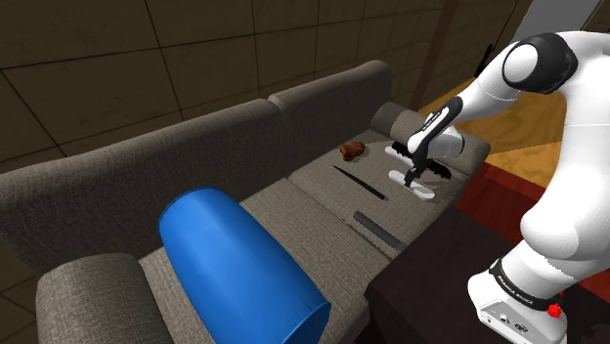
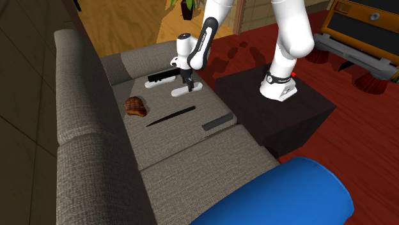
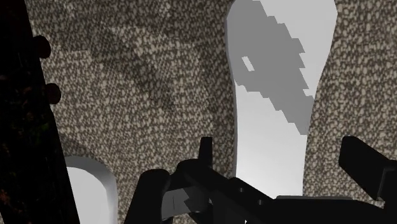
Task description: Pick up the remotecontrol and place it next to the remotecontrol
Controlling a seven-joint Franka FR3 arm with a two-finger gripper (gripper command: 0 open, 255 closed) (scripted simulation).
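Black two-finger gripper point(image 1: 412, 180) point(image 2: 189, 85) point(image 3: 280, 151) of the white arm point(image 1: 577, 147), lowered onto the sofa seat with its fingers point(image 3: 205, 149) spread wide; the white remote control point(image 1: 417, 188) point(image 2: 185, 90) point(image 3: 280, 95) lies flat between them, with fabric visible on either side, so it is not clasped. Just beside it, towards the armrest, lies a second white remote control, with a black object beyond it. Further along the same cushion: a thin dark stick-like object point(image 1: 359, 183) point(image 2: 169, 116), a brown lump point(image 1: 351, 150) point(image 2: 134, 105) near the backrest, and a flat dark grey bar point(image 1: 376, 230) point(image 2: 217, 121) near the front edge. The surface is a grey woven sofa point(image 1: 147, 186) point(image 2: 83, 128); a blue cylindrical cushion point(image 1: 239, 264) point(image 2: 288, 195) rests on the far seat. The dark box stand point(image 1: 430, 264) point(image 2: 300, 112) abuts the sofa front on a red floor point(image 2: 358, 147); brown panelled walls point(image 1: 147, 49) rise behind. In the wrist view the black object is cut off at the edge, and the pale rounded patch point(image 3: 89, 188) beside it is the second white remote.
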